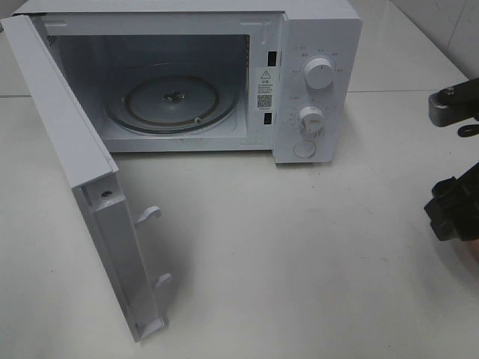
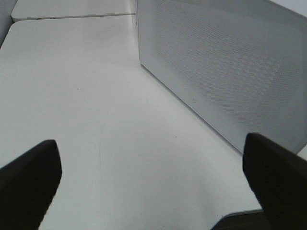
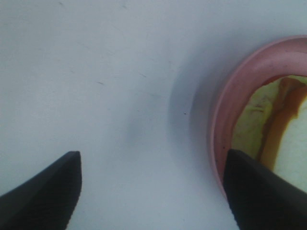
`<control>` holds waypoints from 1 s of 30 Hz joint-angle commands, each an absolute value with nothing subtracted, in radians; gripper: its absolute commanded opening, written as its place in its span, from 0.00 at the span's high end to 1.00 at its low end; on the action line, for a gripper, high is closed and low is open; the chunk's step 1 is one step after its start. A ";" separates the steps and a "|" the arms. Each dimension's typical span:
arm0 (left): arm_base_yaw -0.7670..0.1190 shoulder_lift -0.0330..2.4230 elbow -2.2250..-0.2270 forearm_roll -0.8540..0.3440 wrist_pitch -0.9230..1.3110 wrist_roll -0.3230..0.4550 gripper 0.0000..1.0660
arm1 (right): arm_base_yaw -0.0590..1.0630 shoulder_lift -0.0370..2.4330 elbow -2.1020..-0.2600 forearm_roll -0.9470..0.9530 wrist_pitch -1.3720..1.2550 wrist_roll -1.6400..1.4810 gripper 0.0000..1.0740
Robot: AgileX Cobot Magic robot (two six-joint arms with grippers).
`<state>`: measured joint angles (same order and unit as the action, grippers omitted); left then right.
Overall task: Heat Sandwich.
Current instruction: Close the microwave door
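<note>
The sandwich (image 3: pixel 293 143) shows only in the right wrist view: pale bread with an orange filling and yellowish-green lettuce, lying on a round pink plate (image 3: pixel 229 98). My right gripper (image 3: pixel 151 158) is open over the bare table just beside the plate, and one finger (image 3: pixel 259 191) overlaps the plate's rim. In the left wrist view my left gripper (image 2: pixel 151 141) is open and empty above the table, near the outer face of the microwave door (image 2: pixel 225 72). The white microwave (image 1: pixel 314 45) stands open, and its glass turntable (image 1: pixel 172 101) is bare.
The microwave door (image 1: pixel 82 164) swings far out to the left toward the table's front, with its latch hooks (image 1: pixel 150 215) sticking out. The right arm (image 1: pixel 453 209) shows at the high view's right edge. Two knobs (image 1: pixel 318 73) sit on the control panel.
</note>
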<state>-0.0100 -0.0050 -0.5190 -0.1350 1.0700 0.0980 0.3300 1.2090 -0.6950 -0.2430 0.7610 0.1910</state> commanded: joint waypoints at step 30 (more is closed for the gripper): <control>-0.005 -0.021 -0.519 -0.143 1.073 0.096 0.08 | 0.317 0.441 -0.661 -0.109 1.095 0.062 0.29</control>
